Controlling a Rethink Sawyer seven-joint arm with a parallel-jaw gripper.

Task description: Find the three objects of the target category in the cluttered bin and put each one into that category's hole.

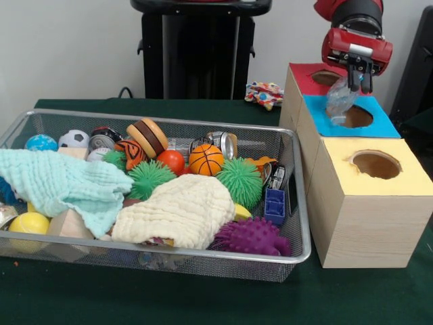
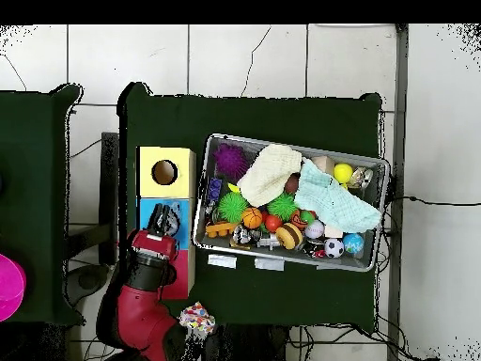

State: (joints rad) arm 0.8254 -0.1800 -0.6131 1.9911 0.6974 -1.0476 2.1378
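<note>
My gripper [image 1: 356, 80] hangs over the wooden box at the right, shut on a crumpled clear plastic piece [image 1: 340, 101]. The plastic dangles just above the hole in the blue top [image 1: 356, 116]. Behind it is the red top's hole [image 1: 326, 78], and nearer the camera the yellow top's hole [image 1: 376, 164]. In the overhead view my gripper [image 2: 162, 221] sits over the blue section [image 2: 150, 209], beside the yellow section [image 2: 166, 172]. The wire mesh bin [image 1: 203, 256] holds crushed cans [image 1: 222, 142], balls and cloths.
Inside the bin lie a mint cloth [image 1: 61, 183], a cream cloth [image 1: 177, 211], green spiky balls [image 1: 239, 179], a purple spiky ball [image 1: 252, 237] and a small basketball [image 1: 206, 160]. A colourful toy [image 1: 264, 93] rests on the green table behind the bin.
</note>
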